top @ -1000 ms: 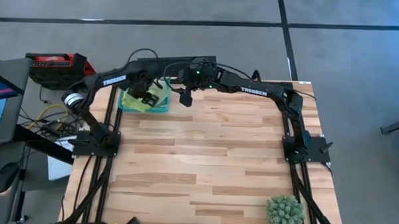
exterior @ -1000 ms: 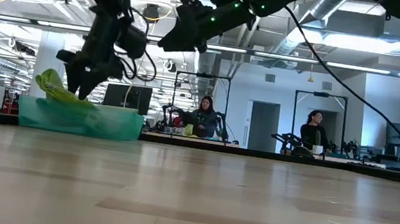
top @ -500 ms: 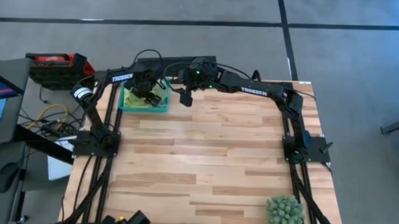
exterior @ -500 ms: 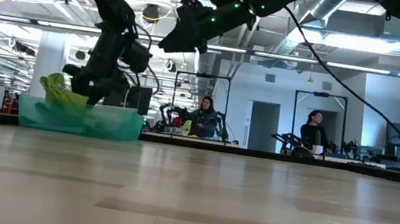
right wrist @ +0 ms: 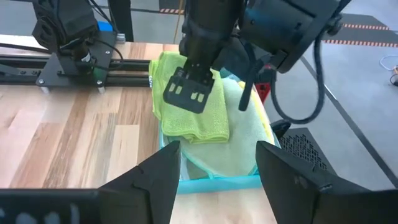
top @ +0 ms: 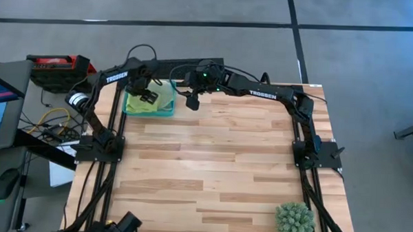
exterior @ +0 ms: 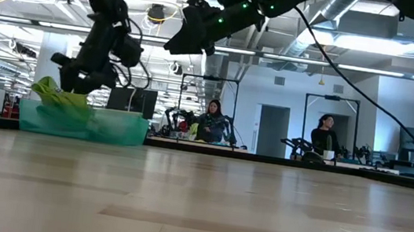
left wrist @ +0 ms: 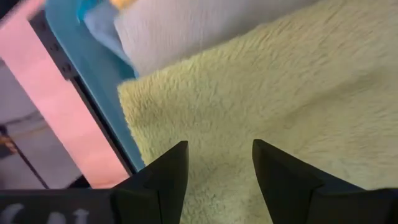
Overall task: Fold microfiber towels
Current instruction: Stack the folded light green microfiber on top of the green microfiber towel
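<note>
With your left gripper (right wrist: pixel 188 89) partly open over the lime green towel (right wrist: pixel 186 106) piled in the teal tray (top: pixel 167 112), upper left, you risk pinching several layers; right gripper (top: pixel 192 102) waits open.

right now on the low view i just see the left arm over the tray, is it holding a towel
Observer: No. The left wrist view shows the left gripper open. The lime green towel lies under its fingers, not between them.
Operator: anything under that towel
Observer: Yes, a paler towel lies beneath it in the tray.
Operator: where's the right arm
Observer: From above, the right gripper hangs open over the table beside the tray.
</note>
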{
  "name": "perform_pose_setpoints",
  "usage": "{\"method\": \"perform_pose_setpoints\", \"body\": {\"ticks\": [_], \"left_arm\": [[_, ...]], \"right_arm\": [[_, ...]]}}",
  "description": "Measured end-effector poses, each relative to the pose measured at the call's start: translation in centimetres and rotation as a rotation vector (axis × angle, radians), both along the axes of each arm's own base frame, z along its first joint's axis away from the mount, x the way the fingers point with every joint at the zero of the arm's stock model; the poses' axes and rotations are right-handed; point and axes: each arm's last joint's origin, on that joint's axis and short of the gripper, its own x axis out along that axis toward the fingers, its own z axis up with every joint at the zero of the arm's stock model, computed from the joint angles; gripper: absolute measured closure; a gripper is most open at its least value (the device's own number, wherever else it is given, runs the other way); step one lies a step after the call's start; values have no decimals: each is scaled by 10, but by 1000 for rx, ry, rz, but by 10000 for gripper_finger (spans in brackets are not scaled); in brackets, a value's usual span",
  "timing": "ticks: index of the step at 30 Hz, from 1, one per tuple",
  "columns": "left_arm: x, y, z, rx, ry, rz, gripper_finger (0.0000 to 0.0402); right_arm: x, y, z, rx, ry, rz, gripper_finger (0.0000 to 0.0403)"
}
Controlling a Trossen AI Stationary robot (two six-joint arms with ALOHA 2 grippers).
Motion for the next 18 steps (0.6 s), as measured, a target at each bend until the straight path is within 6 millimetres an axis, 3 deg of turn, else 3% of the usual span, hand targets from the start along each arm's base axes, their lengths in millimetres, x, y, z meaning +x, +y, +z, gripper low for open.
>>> {"method": "perform_pose_setpoints", "body": {"ticks": [9, 18], "left_arm": [[-13, 9, -20, 67, -19, 40, 230], [-10, 20, -20, 223, 21, 16, 230]], "right_arm": [[0, 0, 0, -2, -3, 0, 170], [0, 0, 0, -2, -3, 0, 170]]}}
